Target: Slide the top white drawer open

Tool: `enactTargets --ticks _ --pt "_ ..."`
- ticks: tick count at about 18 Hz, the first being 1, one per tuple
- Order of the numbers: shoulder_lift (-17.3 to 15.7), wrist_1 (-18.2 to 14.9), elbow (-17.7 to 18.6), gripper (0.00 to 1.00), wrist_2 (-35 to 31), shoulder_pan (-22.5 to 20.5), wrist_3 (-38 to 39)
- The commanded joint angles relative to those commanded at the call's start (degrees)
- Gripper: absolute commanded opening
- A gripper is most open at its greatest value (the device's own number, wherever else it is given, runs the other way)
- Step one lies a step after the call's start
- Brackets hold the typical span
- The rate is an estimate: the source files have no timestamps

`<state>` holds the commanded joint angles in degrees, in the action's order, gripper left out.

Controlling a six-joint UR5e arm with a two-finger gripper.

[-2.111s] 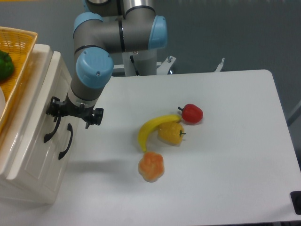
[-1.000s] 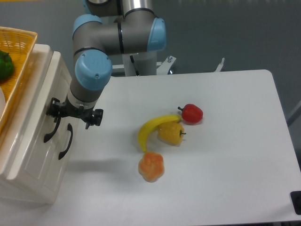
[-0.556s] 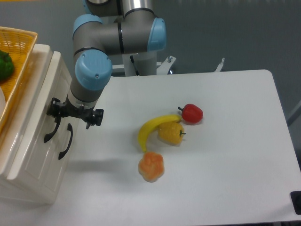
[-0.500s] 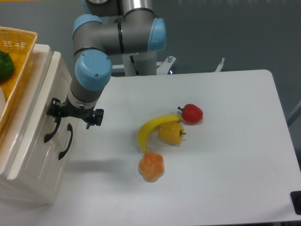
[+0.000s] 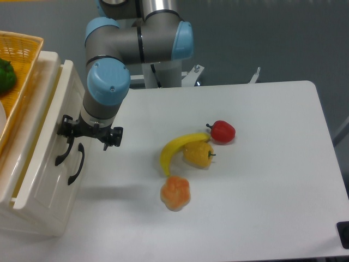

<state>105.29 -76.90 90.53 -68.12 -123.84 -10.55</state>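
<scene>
Top white drawer point(image 5: 41, 136) front facing right, slightly out (handle near-vertical), tool point(image 5: 70, 141) open at its handle

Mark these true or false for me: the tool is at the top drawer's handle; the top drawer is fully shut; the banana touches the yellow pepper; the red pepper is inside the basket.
1. The tool is at the black handle of the top white drawer: true.
2. The top white drawer is fully shut: false, it stands slightly out, with a gap along its top edge.
3. The banana touches the yellow pepper: true.
4. The red pepper is inside the basket: false, it lies on the table.
</scene>
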Motion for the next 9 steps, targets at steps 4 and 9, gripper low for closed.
enactTargets --ticks 4,9 --pt "0.00 0.00 0.00 1.00 0.00 -0.62 -0.09" --pt "0.53 0.35 -0.09 1.00 -0.09 -1.76 -0.35"
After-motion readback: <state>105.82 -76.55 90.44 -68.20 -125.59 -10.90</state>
